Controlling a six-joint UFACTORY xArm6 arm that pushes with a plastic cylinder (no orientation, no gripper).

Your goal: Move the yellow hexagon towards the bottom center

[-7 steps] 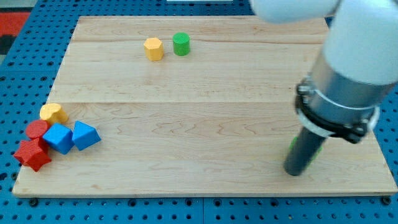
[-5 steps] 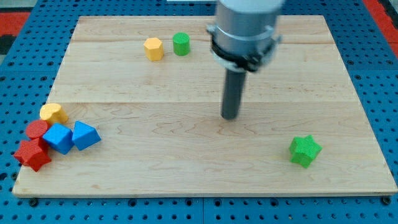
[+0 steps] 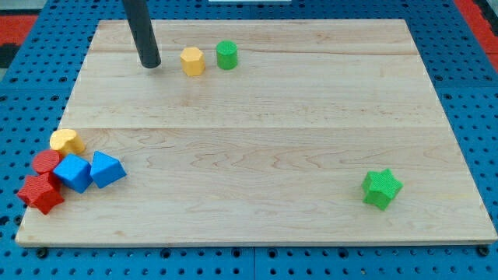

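Resting on the counter (image 3: 257, 148) near the view's top, my tip (image 3: 150, 64) sits just left of the yellow hexagon (image 3: 192, 61) — apart from it, a green cylinder (image 3: 226, 55) on the hexagon's right (no end effector, only a bare rod).

A lab bench: wooden board (image 3: 257, 148) on a blue pegboard (image 3: 482, 117).
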